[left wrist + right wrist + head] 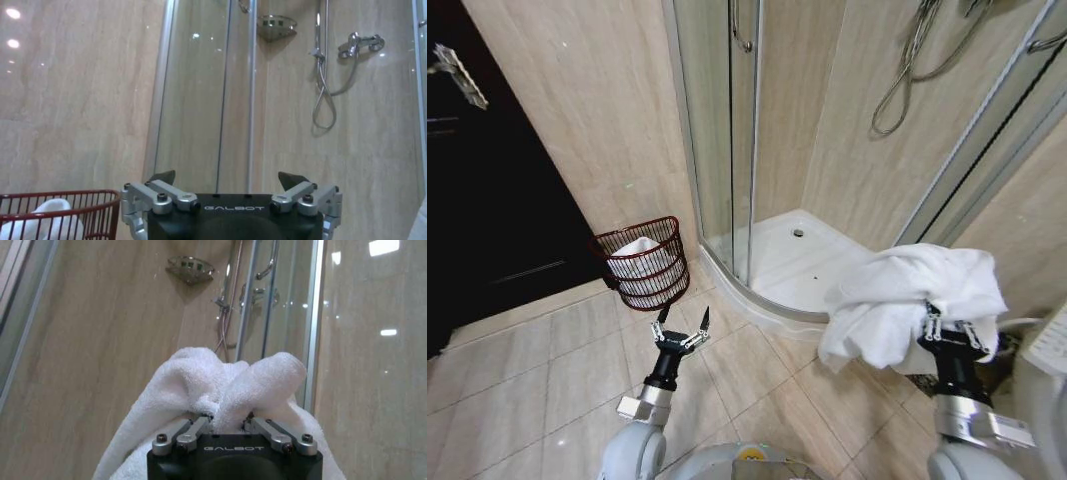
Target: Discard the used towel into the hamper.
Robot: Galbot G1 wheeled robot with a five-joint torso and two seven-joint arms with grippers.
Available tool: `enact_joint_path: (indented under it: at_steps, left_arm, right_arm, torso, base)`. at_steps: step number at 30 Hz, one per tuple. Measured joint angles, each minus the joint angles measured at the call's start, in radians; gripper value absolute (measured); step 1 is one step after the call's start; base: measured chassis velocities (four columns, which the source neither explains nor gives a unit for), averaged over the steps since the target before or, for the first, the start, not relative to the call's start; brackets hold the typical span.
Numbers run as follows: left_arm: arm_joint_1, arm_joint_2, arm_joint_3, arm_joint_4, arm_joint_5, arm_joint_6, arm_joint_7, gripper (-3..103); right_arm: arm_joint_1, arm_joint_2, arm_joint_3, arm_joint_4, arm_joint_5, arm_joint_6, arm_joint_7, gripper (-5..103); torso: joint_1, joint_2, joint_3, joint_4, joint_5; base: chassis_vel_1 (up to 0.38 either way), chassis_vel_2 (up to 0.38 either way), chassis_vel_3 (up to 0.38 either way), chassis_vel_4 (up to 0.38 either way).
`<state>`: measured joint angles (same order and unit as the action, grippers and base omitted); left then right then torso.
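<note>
A white towel [907, 305] hangs bunched from my right gripper [954, 328], which is shut on it at the right of the head view. The right wrist view has the towel [227, 385] rising in two folds from between the closed fingers of the right gripper [227, 419]. The hamper [642, 262], a small dark red wire basket, stands on the floor by the tiled wall at the left, with white cloth inside it. My left gripper [683, 322] is open, held low just in front of the hamper. The left wrist view catches the hamper [60, 215] beside that gripper [228, 178].
A corner shower with glass doors [727, 130] and a white tray [802, 265] lies between hamper and towel. A dark door [487, 180] is at the far left. Beige tiled floor [547, 380] is open in front. A white fixture edge [1052, 350] sits at far right.
</note>
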<state>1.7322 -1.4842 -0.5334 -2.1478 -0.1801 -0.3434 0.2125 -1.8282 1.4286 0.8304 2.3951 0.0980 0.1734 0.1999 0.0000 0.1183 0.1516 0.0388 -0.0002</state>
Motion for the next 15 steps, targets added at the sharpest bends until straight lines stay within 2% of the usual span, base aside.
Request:
enact_joint_path:
  at_steps: [15]
  left_arm:
    - [-0.001, 0.001, 0.003, 0.011, 0.002, 0.005, 0.010, 100]
  right_arm:
    - [-0.004, 0.013, -0.049, -0.016, -0.041, 0.014, 0.002, 19]
  torso:
    - [0.000, 0.000, 0.000, 0.0000, 0.0002]
  base:
    - [0.015, 0.014, 0.014, 0.018]
